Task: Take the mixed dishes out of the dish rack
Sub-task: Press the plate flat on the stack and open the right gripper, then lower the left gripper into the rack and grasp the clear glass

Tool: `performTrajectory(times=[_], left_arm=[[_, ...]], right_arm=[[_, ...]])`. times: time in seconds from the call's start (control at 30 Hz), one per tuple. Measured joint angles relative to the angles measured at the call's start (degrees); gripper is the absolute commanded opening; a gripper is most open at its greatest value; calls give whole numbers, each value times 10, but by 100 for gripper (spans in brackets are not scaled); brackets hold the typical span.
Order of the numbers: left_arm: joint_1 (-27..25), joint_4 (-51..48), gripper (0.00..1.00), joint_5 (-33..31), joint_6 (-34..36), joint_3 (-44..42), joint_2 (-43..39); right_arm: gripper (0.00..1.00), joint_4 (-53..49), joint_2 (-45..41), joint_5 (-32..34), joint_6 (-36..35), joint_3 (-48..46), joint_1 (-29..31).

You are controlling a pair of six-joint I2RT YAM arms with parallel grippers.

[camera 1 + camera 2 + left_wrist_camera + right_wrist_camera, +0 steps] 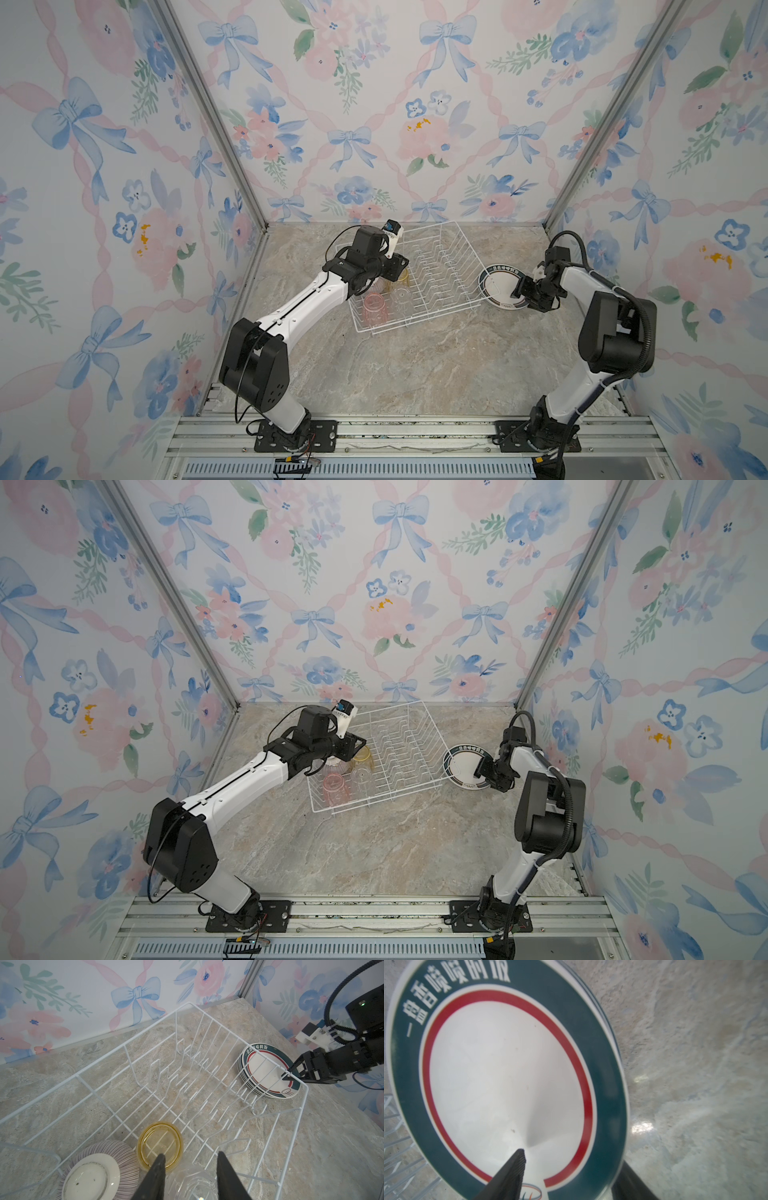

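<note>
Tumblers (374, 306) and bowl (97, 1169) in left end of rack (440, 266); plate stack (498, 286) on table (415, 374) beside right end.

Three walls close in the cell, all covered in pale wallpaper (374, 104) of pink roses, blue bows and a pink ribbon lattice. Aluminium corner posts (216, 124) mark the back corners. Underfoot is a beige marble-look tabletop (415, 365), with soft glare patches (641, 1127) in the right wrist view. An aluminium rail (415, 434) and a slotted cable duct (395, 469) run along the front.
</note>
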Motion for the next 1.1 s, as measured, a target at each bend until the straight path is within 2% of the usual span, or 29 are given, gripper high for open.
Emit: performTrajectory(times=[0.3,0.57,0.83,1.03,1.1], left_arm=[[0,-16,41,-12,6,-1,0],[0,-80,59,-62,10,28,37],[-10,-129,58,-62,10,62,95],[-59,-173,60,-74,10,81,96],[-73,-183,72,-75,10,81,96]], right_arm=[[67,4,-23,16,0,-10,-9],[68,3,-150,9,0,-12,-49],[70,3,-192,-24,7,-11,-41],[71,8,-204,-45,11,-11,-37],[71,12,-207,-52,13,-11,-37]])
